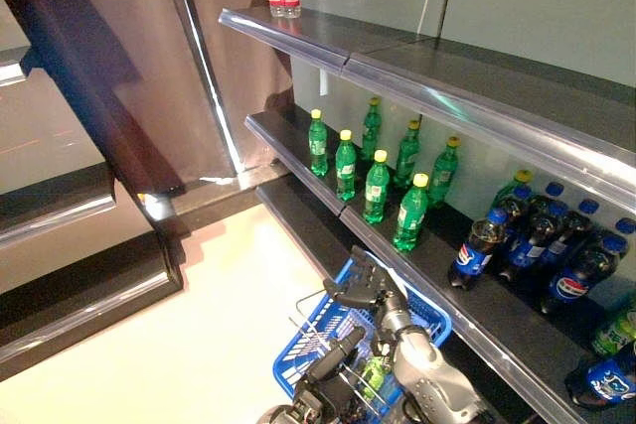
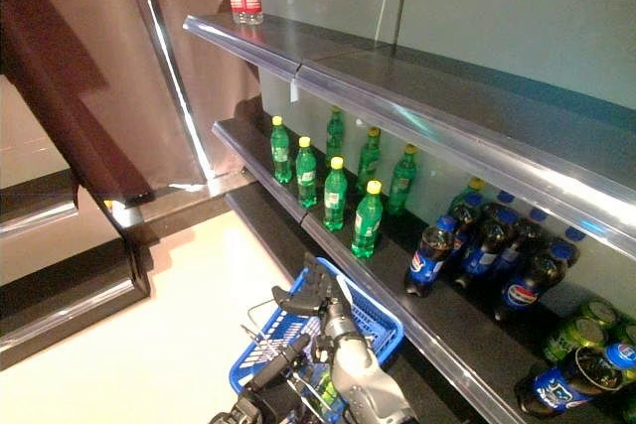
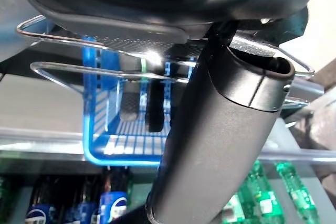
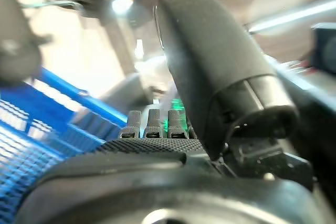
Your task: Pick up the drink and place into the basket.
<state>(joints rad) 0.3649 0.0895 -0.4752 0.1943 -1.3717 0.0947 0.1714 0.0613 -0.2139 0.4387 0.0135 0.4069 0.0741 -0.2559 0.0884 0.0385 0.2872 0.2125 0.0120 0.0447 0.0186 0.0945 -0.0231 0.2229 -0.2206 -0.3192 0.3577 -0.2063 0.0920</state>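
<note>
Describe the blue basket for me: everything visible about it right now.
The blue basket looks like plastic, with slatted mesh walls, a solid rim and silver wire handles. It sits low beside the shelf's front edge, mostly hidden by the arms. The left hand is at the handles, grip unclear; the right hand is above it. Something green shows inside.

The right hand (image 1: 370, 288) is dark, with a textured black palm behind its ridged fingers (image 4: 153, 123) and a smooth rounded thumb. Behind it runs a silver-grey arm. The left hand (image 1: 333, 364) is dark too.
</note>
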